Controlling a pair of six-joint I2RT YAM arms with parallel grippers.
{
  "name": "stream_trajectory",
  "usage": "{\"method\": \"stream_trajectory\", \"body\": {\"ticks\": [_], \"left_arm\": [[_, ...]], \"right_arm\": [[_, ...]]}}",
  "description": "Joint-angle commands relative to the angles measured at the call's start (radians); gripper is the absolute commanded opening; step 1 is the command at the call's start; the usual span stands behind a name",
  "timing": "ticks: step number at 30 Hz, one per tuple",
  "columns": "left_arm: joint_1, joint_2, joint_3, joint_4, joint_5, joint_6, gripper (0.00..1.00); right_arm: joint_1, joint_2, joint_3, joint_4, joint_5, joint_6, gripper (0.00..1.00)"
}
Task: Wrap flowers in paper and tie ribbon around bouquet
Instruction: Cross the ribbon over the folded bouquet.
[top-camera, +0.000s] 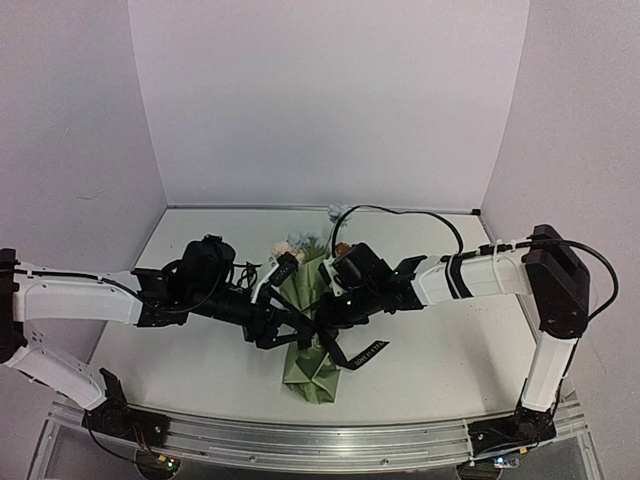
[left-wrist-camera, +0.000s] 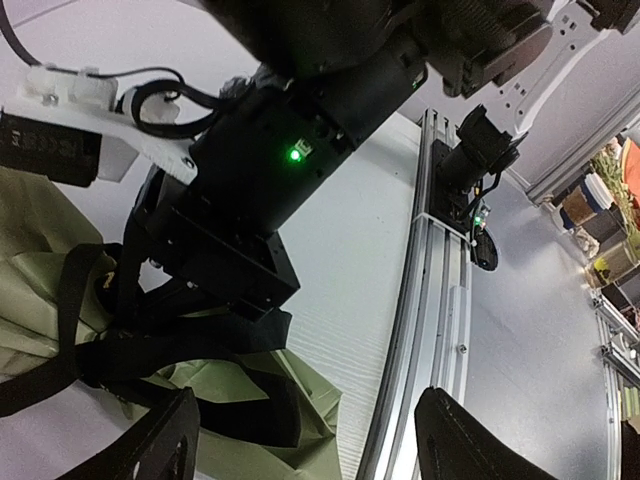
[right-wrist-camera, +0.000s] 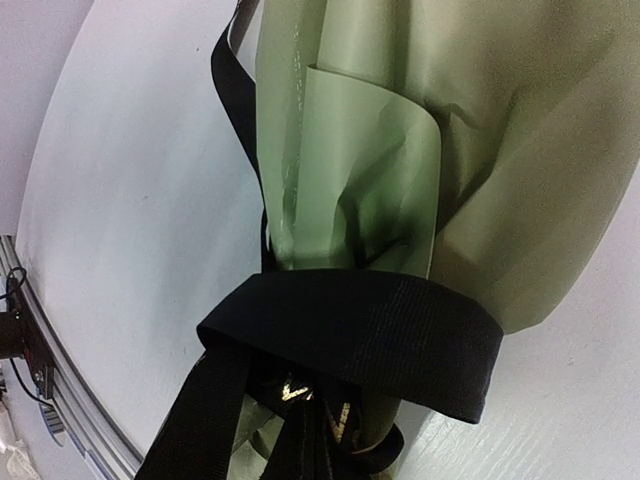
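The bouquet lies mid-table as an olive-green paper cone with its narrow end nearest me. The flowers, pale blue and cream, show above its far, wide end. A black ribbon circles the cone's waist, and a lettered tail trails right. In the right wrist view the ribbon bands the paper, with strands running down to the frame's bottom edge. My right gripper is shut on those strands; its fingers are hidden. My left gripper stands wide open beside the knot, holding nothing, above the paper and ribbon.
A pale blue bloom of the bouquet sticks out toward the back wall, under a black cable. The metal rail runs along the table's near edge, close to the cone's tip. White walls enclose the table on three sides.
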Motion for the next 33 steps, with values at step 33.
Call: {"method": "stream_trajectory", "body": {"ticks": [33], "left_arm": [[0.173,0.514,0.442,-0.258,0.018,0.172,0.47]], "right_arm": [[0.049,-0.257,-0.046,-0.198,0.114,-0.173,0.0]]}}
